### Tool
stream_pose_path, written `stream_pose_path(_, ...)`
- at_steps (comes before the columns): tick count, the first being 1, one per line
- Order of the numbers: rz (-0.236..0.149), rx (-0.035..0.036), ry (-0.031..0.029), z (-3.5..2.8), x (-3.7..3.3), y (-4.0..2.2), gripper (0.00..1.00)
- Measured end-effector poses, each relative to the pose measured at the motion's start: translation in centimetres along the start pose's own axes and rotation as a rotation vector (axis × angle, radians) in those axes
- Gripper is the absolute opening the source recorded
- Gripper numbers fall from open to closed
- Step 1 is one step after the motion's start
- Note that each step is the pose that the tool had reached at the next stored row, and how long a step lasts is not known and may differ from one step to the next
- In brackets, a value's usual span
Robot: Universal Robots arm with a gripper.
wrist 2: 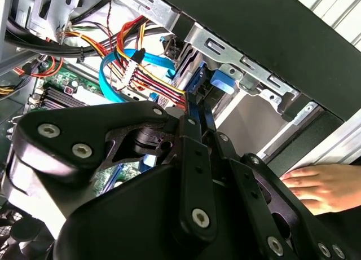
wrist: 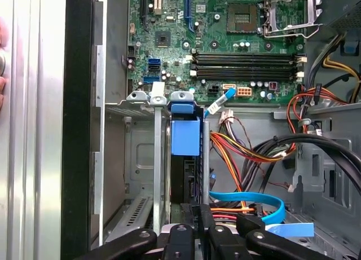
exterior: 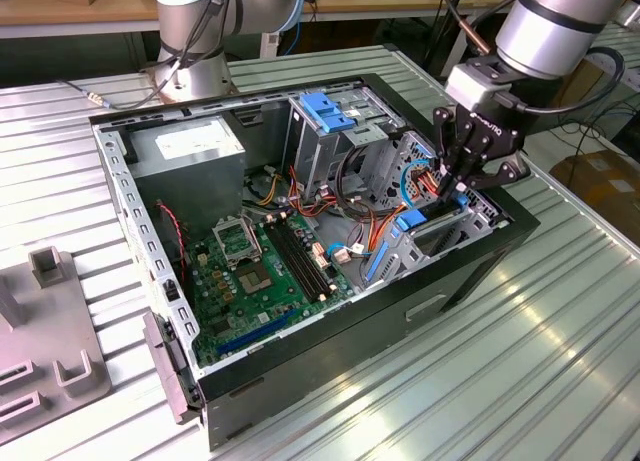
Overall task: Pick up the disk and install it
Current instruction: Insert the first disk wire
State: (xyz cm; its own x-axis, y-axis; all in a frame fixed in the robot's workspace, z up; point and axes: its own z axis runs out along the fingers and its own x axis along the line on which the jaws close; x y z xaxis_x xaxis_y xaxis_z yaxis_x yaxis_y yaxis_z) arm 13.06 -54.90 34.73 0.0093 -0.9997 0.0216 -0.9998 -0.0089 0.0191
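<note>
Since the disk already stands on edge in a slot of the drive cage, its blue carrier end facing me, I judge the pick-up done and the install in hand: the last seating of the drive into its bay. As I judge it, that calls for a straight push along the slot, keeping clear of the orange and blue cables just beside it.

In the exterior view my gripper hangs over the cage at about three o'clock of the open case, with the motherboard toward nine o'clock of me. My jaws are drawn together with nothing visible between them. Whether my fingertips press on the carrier's edge I cannot tell. A person's hand is at the table, beside the case.
</note>
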Motion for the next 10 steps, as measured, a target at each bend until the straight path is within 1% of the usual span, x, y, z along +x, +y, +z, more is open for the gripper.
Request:
stream_pose_path(6, 0.001, 0.0000, 0.0000, 0.07, 0.05, -0.01, 0.16)
stream_pose_path(10, 0.001, 0.0000, 0.0001, 0.48, 0.05, -0.02, 0.16)
